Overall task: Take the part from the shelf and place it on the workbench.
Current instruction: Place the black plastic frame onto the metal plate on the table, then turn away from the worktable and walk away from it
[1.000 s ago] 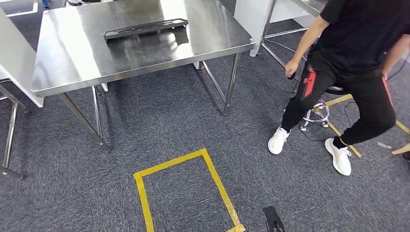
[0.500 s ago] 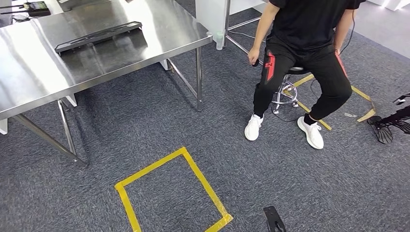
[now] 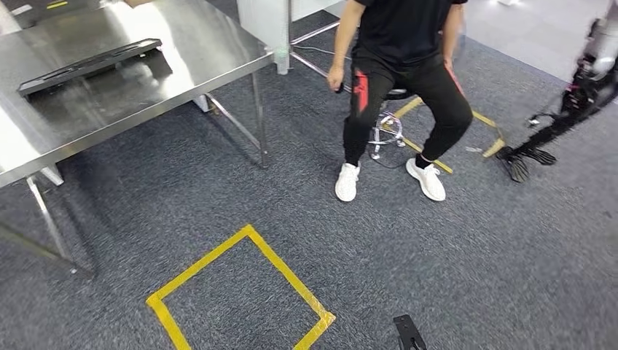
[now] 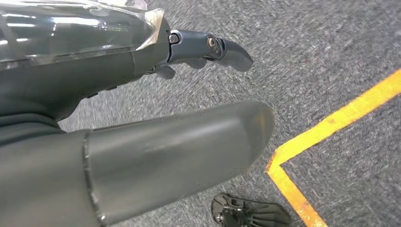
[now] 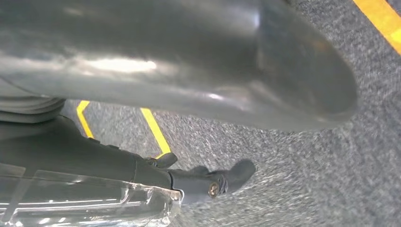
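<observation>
Both robot hands, left [image 4: 156, 118] and right [image 5: 189, 94], empty, fingers apart, over carpet; part [image 3: 89, 65] on workbench [image 3: 197, 58], well apart.

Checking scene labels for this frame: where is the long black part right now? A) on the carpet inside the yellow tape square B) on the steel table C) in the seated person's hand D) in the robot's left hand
B. The black part lies flat on the steel table, away from the yellow tape square on the carpet.
</observation>
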Controlling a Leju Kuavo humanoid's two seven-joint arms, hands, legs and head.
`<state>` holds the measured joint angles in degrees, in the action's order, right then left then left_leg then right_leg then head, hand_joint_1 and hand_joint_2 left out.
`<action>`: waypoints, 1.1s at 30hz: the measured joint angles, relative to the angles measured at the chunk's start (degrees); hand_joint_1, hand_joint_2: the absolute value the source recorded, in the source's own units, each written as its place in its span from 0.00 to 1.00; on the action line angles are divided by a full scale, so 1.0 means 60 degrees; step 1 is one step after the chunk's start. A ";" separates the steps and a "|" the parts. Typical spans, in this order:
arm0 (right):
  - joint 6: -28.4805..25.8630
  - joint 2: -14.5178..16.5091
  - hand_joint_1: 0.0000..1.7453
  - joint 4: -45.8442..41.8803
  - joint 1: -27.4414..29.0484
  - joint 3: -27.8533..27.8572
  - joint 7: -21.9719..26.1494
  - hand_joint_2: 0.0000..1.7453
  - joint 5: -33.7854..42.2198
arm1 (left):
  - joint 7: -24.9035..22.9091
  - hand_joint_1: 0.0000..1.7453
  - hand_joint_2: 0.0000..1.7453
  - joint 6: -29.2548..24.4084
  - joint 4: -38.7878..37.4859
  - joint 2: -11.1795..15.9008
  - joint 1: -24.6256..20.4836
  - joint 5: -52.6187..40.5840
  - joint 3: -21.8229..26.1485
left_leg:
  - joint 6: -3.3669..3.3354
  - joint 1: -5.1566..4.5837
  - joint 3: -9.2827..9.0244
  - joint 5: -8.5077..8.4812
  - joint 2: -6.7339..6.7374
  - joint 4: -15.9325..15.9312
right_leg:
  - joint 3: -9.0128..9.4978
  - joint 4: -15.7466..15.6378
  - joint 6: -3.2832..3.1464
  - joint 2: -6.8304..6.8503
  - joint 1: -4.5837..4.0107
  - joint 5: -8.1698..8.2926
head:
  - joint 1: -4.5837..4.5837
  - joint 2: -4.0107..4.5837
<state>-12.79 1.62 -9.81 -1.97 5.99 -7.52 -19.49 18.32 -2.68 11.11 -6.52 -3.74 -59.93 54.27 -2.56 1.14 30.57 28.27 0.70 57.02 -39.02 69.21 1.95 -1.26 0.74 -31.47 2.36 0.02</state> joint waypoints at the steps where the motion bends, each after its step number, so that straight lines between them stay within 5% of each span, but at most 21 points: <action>1: 0.0000 -0.0008 0.00 0.0001 -0.0003 0.0000 -0.0011 0.00 -0.0010 | 0.0001 0.00 0.00 0.0005 -0.0001 0.0001 0.0008 0.0002 0.0000 | 0.0000 -0.0006 0.0015 0.0000 0.0144 0.0002 | -0.0230 0.0529 0.0026 0.0068 0.0022 -0.0178 | -0.0001 0.0000; 3: 0.0000 -0.0024 0.00 0.0003 0.0020 0.0000 -0.0026 0.00 -0.0039 | -0.0008 0.00 0.00 0.0005 -0.0001 -0.0003 0.0006 0.0013 0.0000 | 0.0013 0.0007 0.0018 0.0002 0.0397 0.0006 | -0.0164 0.0572 0.0180 0.0147 0.0082 -0.0121 | 0.0001 0.0000; 6: 0.0006 -0.0044 0.00 0.0001 -0.0005 0.0000 -0.0030 0.00 -0.0111 | -0.0031 0.00 0.00 0.0009 0.0000 -0.0005 -0.0003 0.0042 0.0001 | 0.0135 -0.0009 -0.0033 0.0047 0.0722 0.0027 | 0.0970 -0.1372 0.0399 0.0711 0.0130 0.0508 | 0.0012 0.0000; 8: 0.0023 -0.0046 0.00 0.0000 -0.0038 0.0000 -0.0030 0.00 -0.0135 | -0.0035 0.00 0.00 0.0021 0.0000 0.0005 -0.0013 0.0046 0.0002 | 0.0264 -0.0075 -0.0078 0.0077 0.0896 0.0040 | 0.1305 -0.1996 0.0314 0.0976 0.0085 0.0665 | -0.0005 0.0000; 10: 0.0049 -0.0054 0.00 0.0002 -0.0024 0.0000 -0.0027 0.00 -0.0139 | -0.0027 0.00 0.00 0.0045 -0.0001 0.0005 -0.0034 0.0045 0.0003 | 0.0366 -0.0069 -0.0126 0.0086 0.1046 0.0021 | 0.1241 -0.1993 0.0168 0.0772 0.0063 0.0692 | -0.0031 0.0000; 13: 0.0094 -0.0050 0.00 0.0003 -0.0003 0.0000 -0.0022 0.00 -0.0136 | -0.0008 0.00 0.00 0.0072 -0.0001 -0.0002 -0.0044 0.0040 -0.0001 | 0.0493 0.0029 0.0098 0.0578 0.0474 0.0608 | 0.1218 -0.2025 -0.0076 0.0448 0.0169 0.0770 | -0.0066 0.0000; 15: 0.0114 -0.0046 0.00 0.0004 -0.0028 0.0000 -0.0019 0.00 -0.0135 | -0.0005 0.00 0.00 0.0078 -0.0001 -0.0002 -0.0016 0.0037 -0.0002 | 0.0490 0.0045 0.0684 0.1276 -0.0020 0.1890 | 0.1174 -0.2025 -0.0198 0.0218 0.0145 0.0806 | -0.0086 0.0000; 17: 0.0123 -0.0049 0.00 0.0005 -0.0023 0.0000 -0.0018 0.00 -0.0135 | -0.0006 0.00 0.00 0.0079 -0.0001 0.0008 0.0008 0.0035 0.0000 | 0.0471 0.0043 0.1173 0.1576 -0.0136 0.2866 | 0.1159 -0.2018 -0.0239 -0.0038 0.0089 0.0821 | -0.0090 0.0000; 19: 0.0130 -0.0050 0.00 0.0006 0.0000 0.0000 -0.0018 0.00 -0.0111 | -0.0007 0.00 0.00 0.0090 -0.0001 0.0013 0.0008 -0.0005 -0.0001 | 0.0433 0.0049 0.1035 0.1136 -0.0174 0.2484 | 0.1173 -0.2001 -0.0246 -0.0300 0.0065 0.0828 | -0.0091 0.0000; 22: 0.0135 -0.0044 0.00 0.0006 -0.0015 0.0003 -0.0023 0.00 -0.0021 | -0.0019 0.00 0.00 0.0157 -0.0001 0.0036 -0.0003 -0.0116 -0.0009 | 0.0368 0.0097 0.0212 0.0256 -0.0707 0.0672 | 0.1141 -0.1914 -0.0196 -0.0684 0.0019 0.0824 | -0.0087 0.0000; 24: 0.0130 -0.0044 0.00 0.0006 -0.0027 0.0005 -0.0029 0.00 0.0016 | -0.0078 0.00 0.00 0.0190 -0.0001 0.0054 -0.0007 -0.0180 -0.0016 | 0.0337 0.0067 0.0070 0.0200 -0.0874 0.0305 | 0.1042 -0.1886 -0.0078 -0.0887 0.0008 0.0857 | -0.0082 0.0000; 26: 0.0123 -0.0054 0.00 0.0008 0.0006 0.0006 -0.0044 0.00 0.0023 | -0.0157 0.00 0.00 0.0197 -0.0001 0.0057 -0.0027 -0.0238 -0.0016 | 0.0235 0.0033 0.0061 0.0130 -0.0632 0.0241 | 0.0919 -0.1893 0.0058 -0.1004 0.0044 0.0904 | -0.0086 0.0000; 28: 0.0120 -0.0047 0.00 0.0010 0.0026 0.0006 -0.0059 0.00 0.0019 | -0.0195 0.00 0.00 0.0199 0.0001 0.0067 -0.0055 -0.0270 -0.0016 | 0.0091 0.0049 0.0036 0.0042 -0.0384 0.0135 | 0.0653 -0.1493 0.0088 -0.0632 0.0010 0.0715 | -0.0052 0.0000; 30: 0.0120 -0.0042 0.00 0.0010 -0.0006 0.0006 -0.0065 0.00 0.0017 | -0.0206 0.00 0.00 0.0198 0.0001 0.0086 -0.0053 -0.0284 -0.0017 | 0.0026 0.0031 0.0041 0.0013 -0.0119 0.0094 | 0.0080 -0.0337 0.0027 -0.0089 -0.0014 0.0206 | -0.0003 0.0000; 32: 0.0120 -0.0052 0.00 0.0010 -0.0015 0.0007 -0.0072 0.00 0.0017 | -0.0211 0.00 0.00 0.0198 -0.0001 0.0095 -0.0043 -0.0284 -0.0017 | 0.0026 0.0006 0.0060 0.0016 0.0166 0.0097 | -0.0445 0.0767 0.0039 0.0094 0.0020 -0.0171 | 0.0011 0.0000; 33: 0.0120 -0.0054 0.00 0.0010 -0.0004 0.0007 -0.0077 0.00 0.0017 | -0.0213 0.00 0.00 0.0198 -0.0001 0.0095 -0.0045 -0.0284 -0.0018 | 0.0033 0.0006 0.0062 0.0021 0.0290 0.0098 | -0.0471 0.0871 0.0096 0.0129 0.0041 -0.0168 | 0.0012 0.0000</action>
<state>-12.06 1.29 -9.75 -2.00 6.03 -7.98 -19.39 17.04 -1.49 11.10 -5.95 -4.01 -61.64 54.16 -2.36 1.18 30.95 28.40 2.44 57.61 -41.84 74.44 2.52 -0.49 0.99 -32.47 2.43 0.02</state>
